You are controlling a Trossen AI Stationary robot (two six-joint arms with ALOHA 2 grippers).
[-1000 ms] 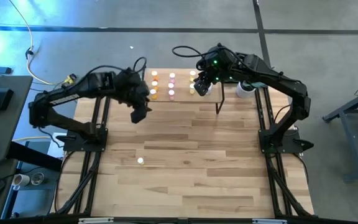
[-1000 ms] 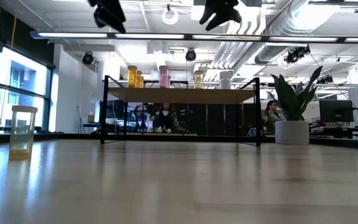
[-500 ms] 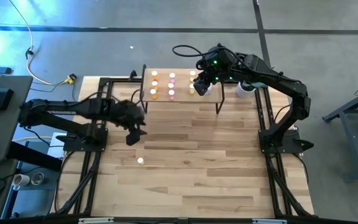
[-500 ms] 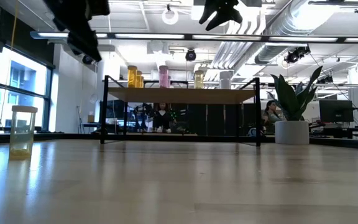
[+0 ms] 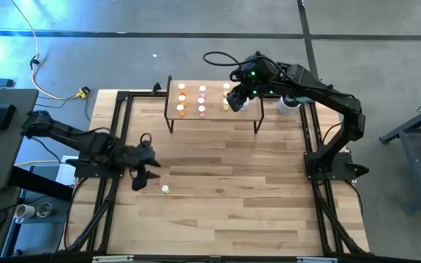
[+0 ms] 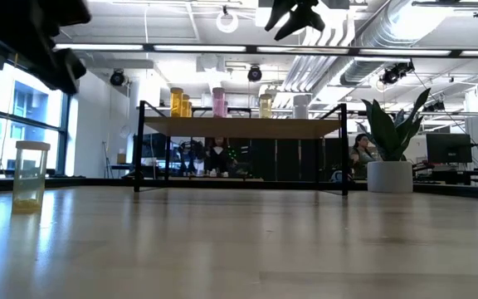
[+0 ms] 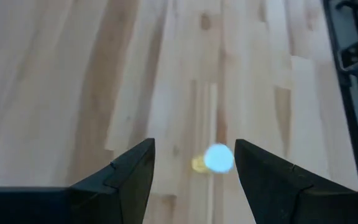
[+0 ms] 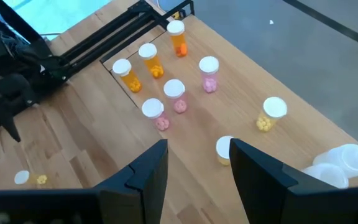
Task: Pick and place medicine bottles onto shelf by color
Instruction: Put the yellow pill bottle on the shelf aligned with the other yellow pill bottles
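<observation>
**One small bottle, easy to topple**

Over the table's left side, my left claw (image 7: pixel 194 171) hangs spread — the lone yellow bottle (image 5: pixel 165 189) stands just beyond my fingers. Descend off-centre and a finger tips it rolling. My right claw (image 8: pixel 194 165) waits spread above the shelf (image 5: pixel 248 116).

I have swung my left arm away from the shelf (image 5: pixel 210 109) and back over the open table; my left gripper (image 5: pixel 142 177) now hangs low, fingers spread, just beside the lone yellow bottle (image 5: pixel 165 189), which shows between my fingertips (image 7: pixel 132 167) in the left wrist view.
</observation>
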